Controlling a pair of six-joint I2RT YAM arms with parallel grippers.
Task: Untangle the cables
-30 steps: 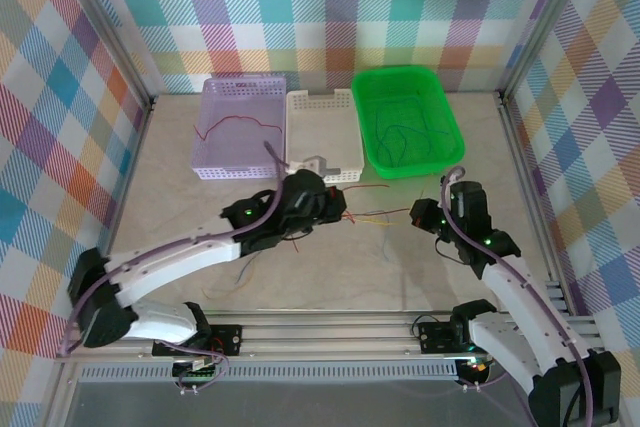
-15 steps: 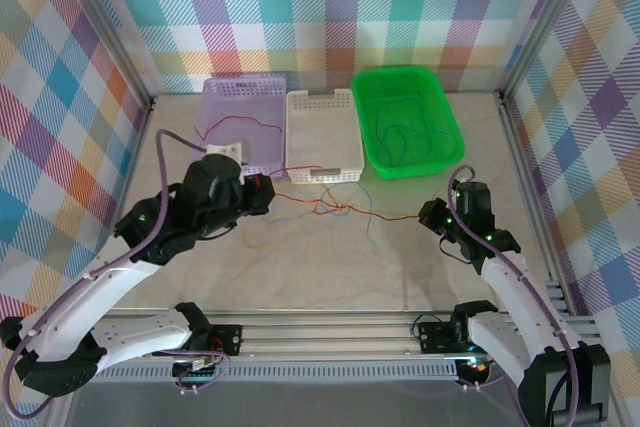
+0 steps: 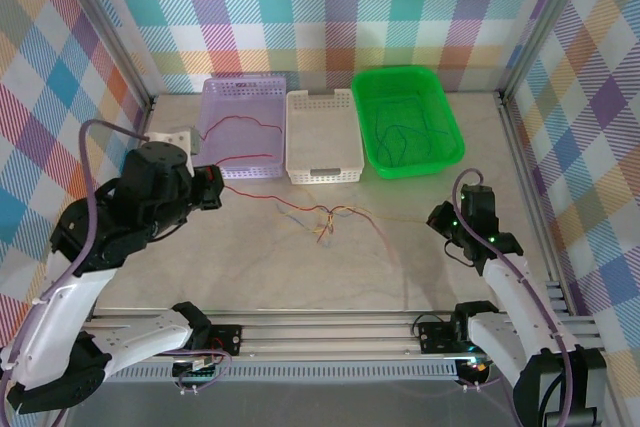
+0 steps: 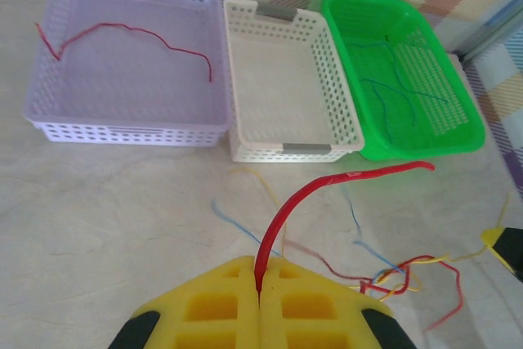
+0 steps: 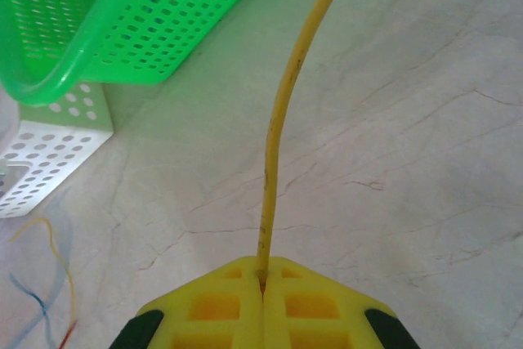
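A knot of thin red, yellow and blue cables (image 3: 325, 219) lies mid-table, also low right in the left wrist view as a tangle (image 4: 392, 271). My left gripper (image 3: 212, 190) is shut on a red cable (image 3: 262, 199) that runs right to the knot. In its wrist view the left gripper's yellow jaws (image 4: 260, 279) pinch that red cable (image 4: 327, 185). My right gripper (image 3: 437, 217) is shut on a yellow cable (image 3: 395, 217) stretched left toward the knot. The right gripper (image 5: 262, 279) shows the yellow cable (image 5: 282, 112) rising from between its pads.
Three baskets stand at the back. The purple basket (image 3: 240, 82) holds one red wire (image 4: 131, 32). The white basket (image 3: 322, 175) holds nothing. The green basket (image 3: 400, 73) holds thin blue-green wires (image 4: 392, 87). Plaid walls and metal rails bound the table.
My left arm has swung left and back from the table's middle, drawing the red cable out. The right gripper drifted slightly right. The knot is stretched between them.
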